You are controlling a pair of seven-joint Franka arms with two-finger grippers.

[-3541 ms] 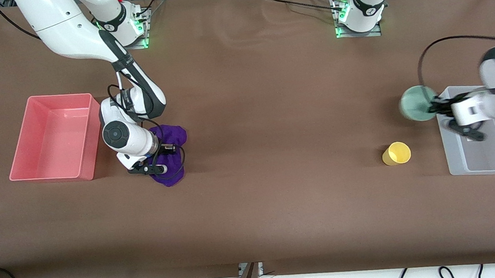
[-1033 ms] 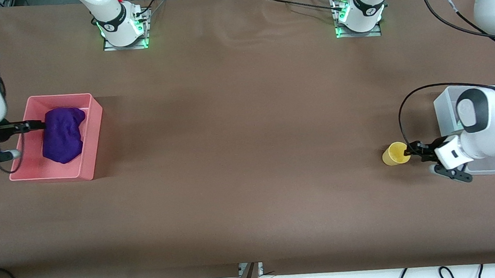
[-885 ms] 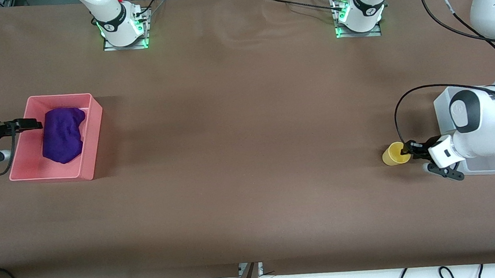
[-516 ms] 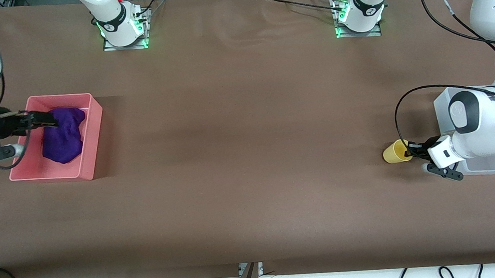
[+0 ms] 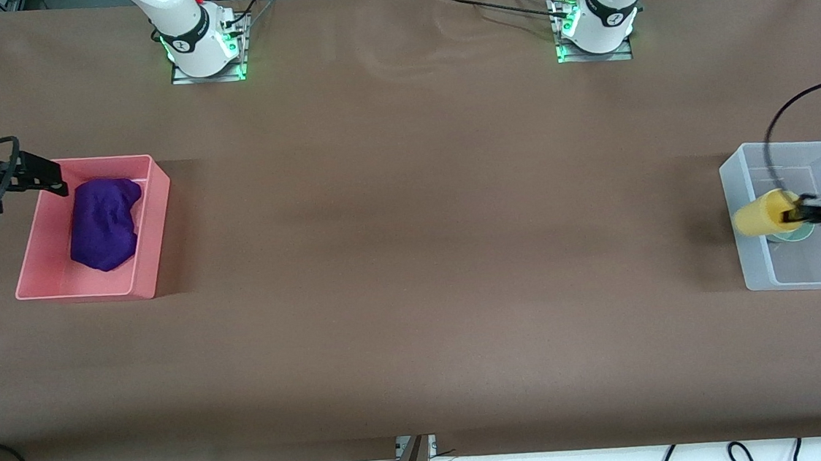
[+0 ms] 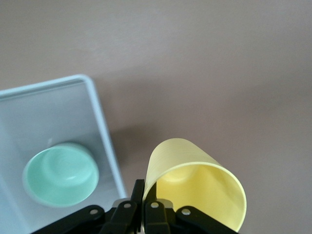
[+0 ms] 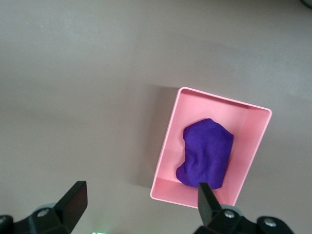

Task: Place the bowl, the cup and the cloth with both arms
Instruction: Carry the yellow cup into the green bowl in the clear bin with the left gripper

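My left gripper [image 5: 792,215] is shut on the rim of the yellow cup [image 5: 759,214] and holds it on its side in the air over the rim of the clear bin [image 5: 743,252]. The left wrist view shows the cup [image 6: 195,183] pinched at its rim by the gripper [image 6: 144,201], beside the bin's wall [image 6: 100,117]. The mint-green bowl [image 6: 61,173] sits upright in that bin; the cup half hides it in the front view [image 5: 800,232]. The purple cloth [image 5: 105,221] lies in the pink bin [image 5: 155,228]. My right gripper [image 5: 48,184] is open and empty above that bin's rim.
The right wrist view looks down from high up on the pink bin [image 7: 249,129] with the cloth [image 7: 207,153] in it, beyond the right-hand fingertip. The two bins stand at the two ends of the brown table [image 5: 413,259].
My left gripper closed on the cup, lifted it off the table and carried it over the clear bin's edge. My right gripper pulled up and away from the cloth in the pink bin.
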